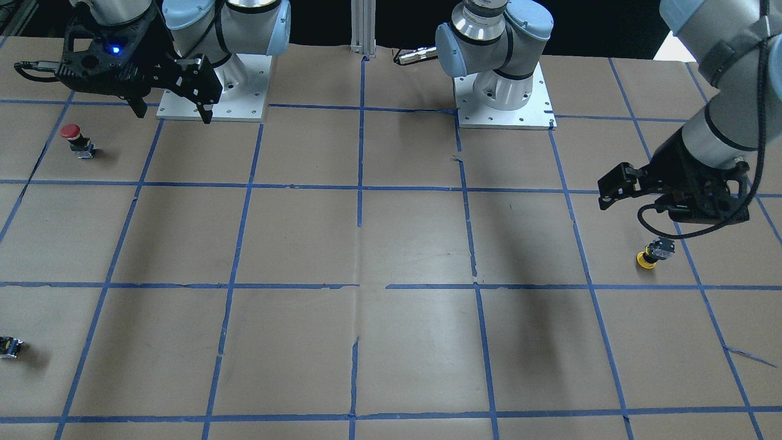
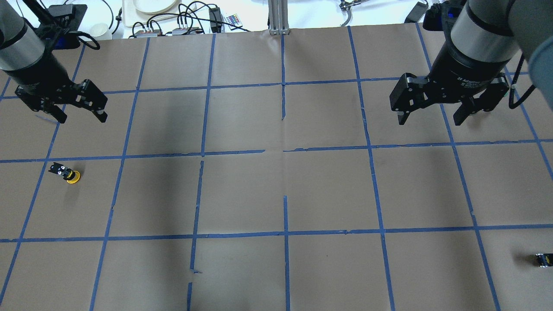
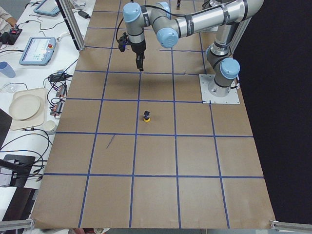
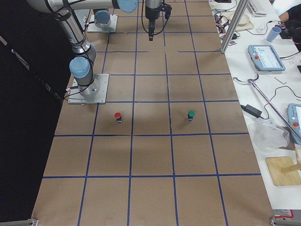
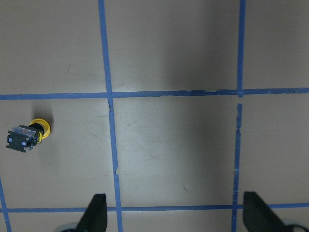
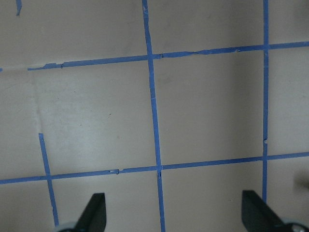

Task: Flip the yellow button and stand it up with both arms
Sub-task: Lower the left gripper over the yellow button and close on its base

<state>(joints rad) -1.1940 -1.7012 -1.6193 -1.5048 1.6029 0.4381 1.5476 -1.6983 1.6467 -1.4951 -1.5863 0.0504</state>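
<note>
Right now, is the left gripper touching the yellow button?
Apart. The left wrist view shows bare paper between the yellow button and the left gripper.

We see the right arm (image 4: pixel 80 68) standing on its base plate (image 4: pixel 101 80) and arching across the top. Its gripper (image 4: pixel 151 31) hangs fingers-down over the taped brown table (image 4: pixel 150 155), and from here we cannot tell how far its fingers are spread. Well on the camera's side of the gripper stand a red button (image 4: pixel 118 116), toward the arm's base, and a green button (image 4: pixel 191 114), on the gripper's other side. Further out that way, a bench (image 4: pixel 282 103) holds a screen (image 4: pixel 265 57) and a blue cup (image 4: pixel 274 34).
</note>
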